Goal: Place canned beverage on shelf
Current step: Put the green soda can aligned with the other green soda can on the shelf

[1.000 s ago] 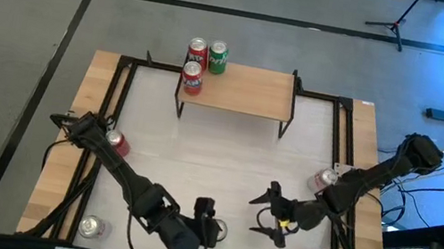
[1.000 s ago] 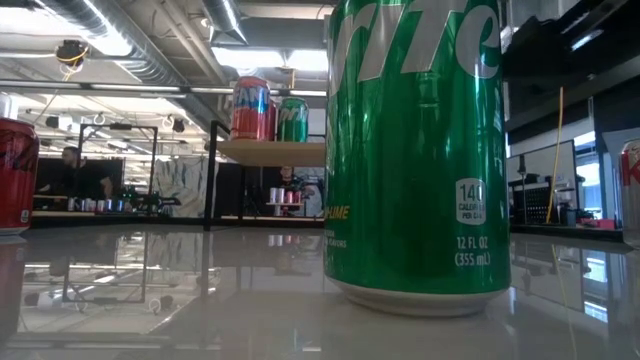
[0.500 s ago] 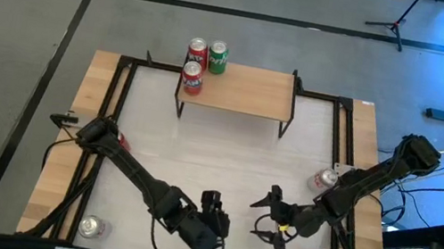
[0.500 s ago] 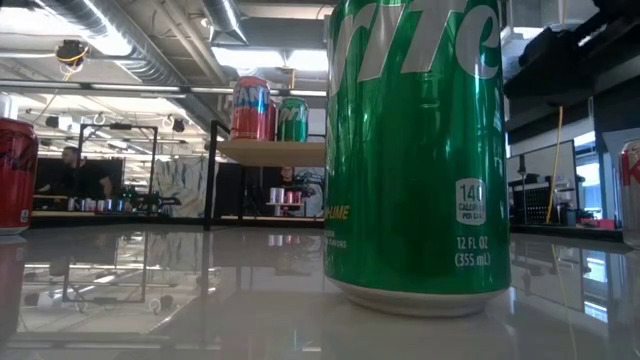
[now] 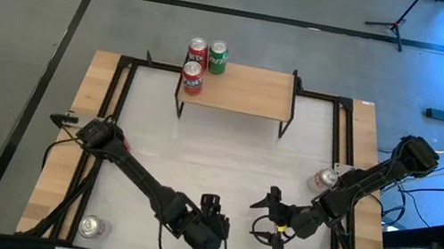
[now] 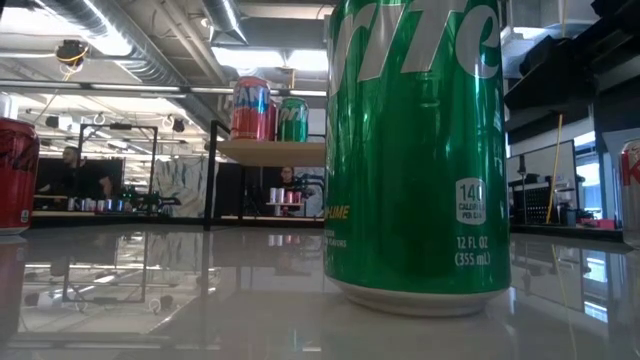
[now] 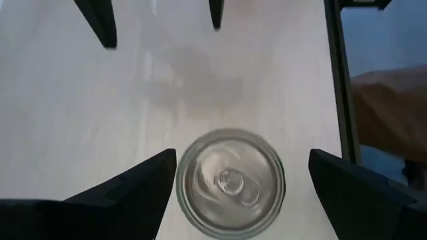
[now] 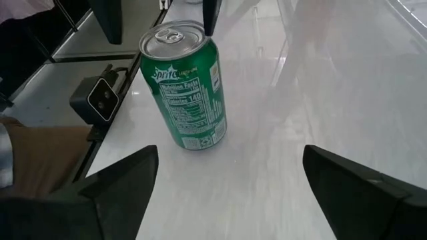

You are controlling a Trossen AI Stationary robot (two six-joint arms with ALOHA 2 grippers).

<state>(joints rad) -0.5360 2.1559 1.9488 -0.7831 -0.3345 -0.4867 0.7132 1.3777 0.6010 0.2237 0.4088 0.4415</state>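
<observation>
High view showed green can [image 8: 183, 87] upright, long axis vertical, top up, at desk's [image 5: 226, 157] near edge, left gripper [image 5: 206, 230] spread directly above it, right gripper [image 5: 269, 218] spread beside it, shelf [image 5: 246, 90] well apart carrying three cans [image 5: 201, 62].

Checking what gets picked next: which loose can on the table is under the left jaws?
The green can at the table's near edge; the left gripper hangs open directly over its top, unlike the cans at the side rails.
</observation>
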